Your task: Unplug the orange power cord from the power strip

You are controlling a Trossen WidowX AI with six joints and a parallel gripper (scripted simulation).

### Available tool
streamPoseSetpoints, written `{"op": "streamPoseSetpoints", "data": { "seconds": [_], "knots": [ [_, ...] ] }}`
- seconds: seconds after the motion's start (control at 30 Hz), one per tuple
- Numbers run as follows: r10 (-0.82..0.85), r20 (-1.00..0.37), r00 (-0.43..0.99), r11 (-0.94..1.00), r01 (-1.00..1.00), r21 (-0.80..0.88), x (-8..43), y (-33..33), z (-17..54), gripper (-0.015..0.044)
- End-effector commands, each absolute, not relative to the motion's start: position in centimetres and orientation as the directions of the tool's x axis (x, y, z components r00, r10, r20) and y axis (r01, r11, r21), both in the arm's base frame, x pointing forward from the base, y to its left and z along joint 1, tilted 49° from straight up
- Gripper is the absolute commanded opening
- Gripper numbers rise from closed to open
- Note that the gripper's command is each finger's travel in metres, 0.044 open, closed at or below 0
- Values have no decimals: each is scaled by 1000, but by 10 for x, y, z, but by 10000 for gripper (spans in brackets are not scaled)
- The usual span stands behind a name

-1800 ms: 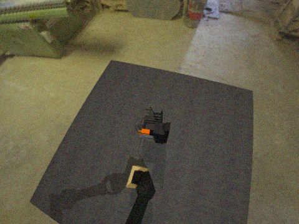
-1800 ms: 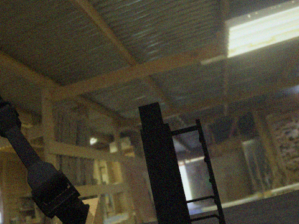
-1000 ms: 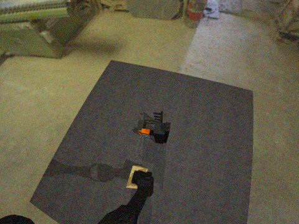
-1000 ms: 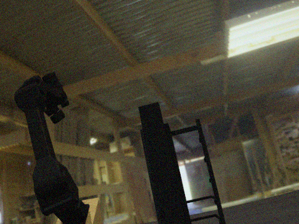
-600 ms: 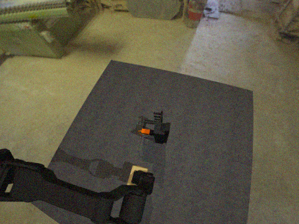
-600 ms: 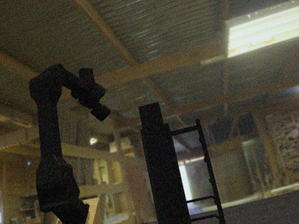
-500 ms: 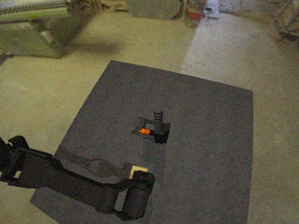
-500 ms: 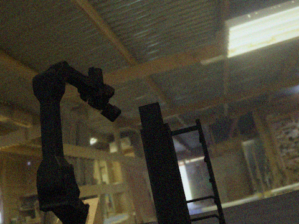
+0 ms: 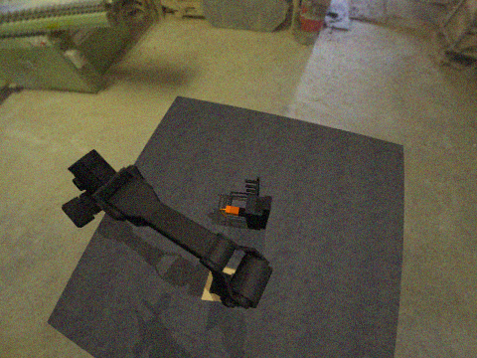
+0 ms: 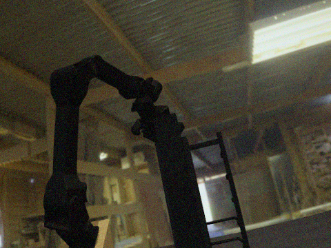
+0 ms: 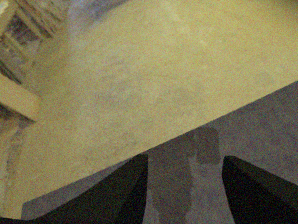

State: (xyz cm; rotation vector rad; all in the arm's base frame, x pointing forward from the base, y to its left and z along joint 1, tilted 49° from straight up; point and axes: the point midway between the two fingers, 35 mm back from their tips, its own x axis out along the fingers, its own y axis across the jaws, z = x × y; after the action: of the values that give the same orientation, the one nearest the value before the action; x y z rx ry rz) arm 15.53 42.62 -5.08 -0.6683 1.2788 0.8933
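Currently the claw (image 11: 185,163) stands partly open and grips nothing. In the wrist view its two dark fingers frame a strip of grey tabletop (image 11: 180,216), and no object lies between them. Ahead of the claw the edge of the tabletop runs across the view. Beyond that edge lies the pale floor (image 11: 153,63).

In the top view the arm (image 9: 174,229) reaches from its base (image 9: 248,283) toward the left edge of the tabletop. The far end of the arm sits above that edge. Exact finger positions cannot be told from this view.

The orange plug (image 9: 230,209) is seated in the black power strip (image 9: 250,209). The strip rests near the middle of the tabletop. Both are well apart from the claw and lie to the right of it in the top view. The claw touches neither of them. The cord itself is too small to make out. A short ladder-like black frame (image 9: 253,185) stands at the far side of the strip, away from the claw.

In the exterior view the arm's end overlaps the top of a tall black block (image 10: 179,193). Whether the two touch cannot be told from that angle.
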Motion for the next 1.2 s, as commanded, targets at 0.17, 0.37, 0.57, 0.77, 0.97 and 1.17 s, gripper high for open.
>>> {"op": "streamPoseSetpoints", "data": {
  "seconds": [0.17, 0.37, 0.57, 0.77, 0.97, 1.17],
  "knots": [
    [-246, -962, 115, 323, -927, -193, 220, 289, -49, 160],
    [-538, -840, 71, 113, -981, -155, 240, 189, -27, 160],
    [-740, -673, -3, -39, -998, 47, 244, 110, 4, 160],
    [-745, -667, -6, -42, -998, 56, 244, 107, 5, 160],
    [-745, -667, -6, -42, -998, 56, 245, 107, 5, 160],
    [-745, -667, -6, -42, -998, 56, 246, 101, 12, 160]
  ]
}}
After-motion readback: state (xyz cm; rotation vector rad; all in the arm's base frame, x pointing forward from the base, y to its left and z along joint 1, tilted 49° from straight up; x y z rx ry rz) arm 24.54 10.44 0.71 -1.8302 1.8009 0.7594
